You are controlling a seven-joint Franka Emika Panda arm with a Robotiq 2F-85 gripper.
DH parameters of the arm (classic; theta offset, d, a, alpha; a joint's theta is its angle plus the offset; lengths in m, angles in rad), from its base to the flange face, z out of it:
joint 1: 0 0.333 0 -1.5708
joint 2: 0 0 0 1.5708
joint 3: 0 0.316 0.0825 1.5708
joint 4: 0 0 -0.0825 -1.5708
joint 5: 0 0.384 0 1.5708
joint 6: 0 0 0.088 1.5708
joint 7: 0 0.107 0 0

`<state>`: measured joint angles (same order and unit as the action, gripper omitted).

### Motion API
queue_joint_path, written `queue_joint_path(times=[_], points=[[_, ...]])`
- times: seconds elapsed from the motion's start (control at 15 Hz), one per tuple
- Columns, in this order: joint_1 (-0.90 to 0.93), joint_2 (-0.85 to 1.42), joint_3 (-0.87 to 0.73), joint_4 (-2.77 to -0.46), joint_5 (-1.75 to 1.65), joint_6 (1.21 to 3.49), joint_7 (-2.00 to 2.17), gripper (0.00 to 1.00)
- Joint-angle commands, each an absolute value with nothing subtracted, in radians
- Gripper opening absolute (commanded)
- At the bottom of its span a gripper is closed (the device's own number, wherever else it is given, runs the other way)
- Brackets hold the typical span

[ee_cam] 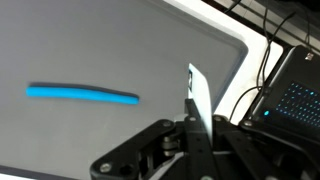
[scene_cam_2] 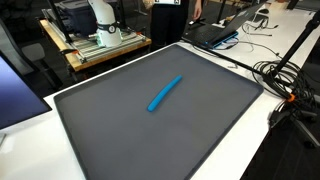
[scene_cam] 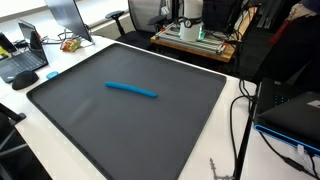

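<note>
1. Lying left on the grey mat (ee_cam: 100,40): blue stick (ee_cam: 82,95), mid-mat in both exterior views.
2. Long axis runs sideways, aimed at the gripper (ee_cam: 197,105), apart to its left.
3. Gripper grips a thin white piece; jaws nearly shut.

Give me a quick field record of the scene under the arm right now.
nearest thing: blue stick, lying flat, apart from the jaws
surface: dark grey mat on a white table
jaws: seen in the wrist view only; a thin white piece held in them; nearly shut
around the mat: laptop, cables
</note>
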<state>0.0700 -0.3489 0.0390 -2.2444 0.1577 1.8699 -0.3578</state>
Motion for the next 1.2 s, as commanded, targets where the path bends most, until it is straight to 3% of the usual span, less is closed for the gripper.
queue_joint_path(times=[0.0,0.6,1.13], points=[[0.073,-0.271,0.117,-2.202,0.055,1.909,-0.097,0.01],[0.084,-0.259,0.118,-2.213,0.046,1.9,-0.048,0.04],[0.072,-0.147,0.129,-2.224,-0.002,2.19,0.082,0.01]])
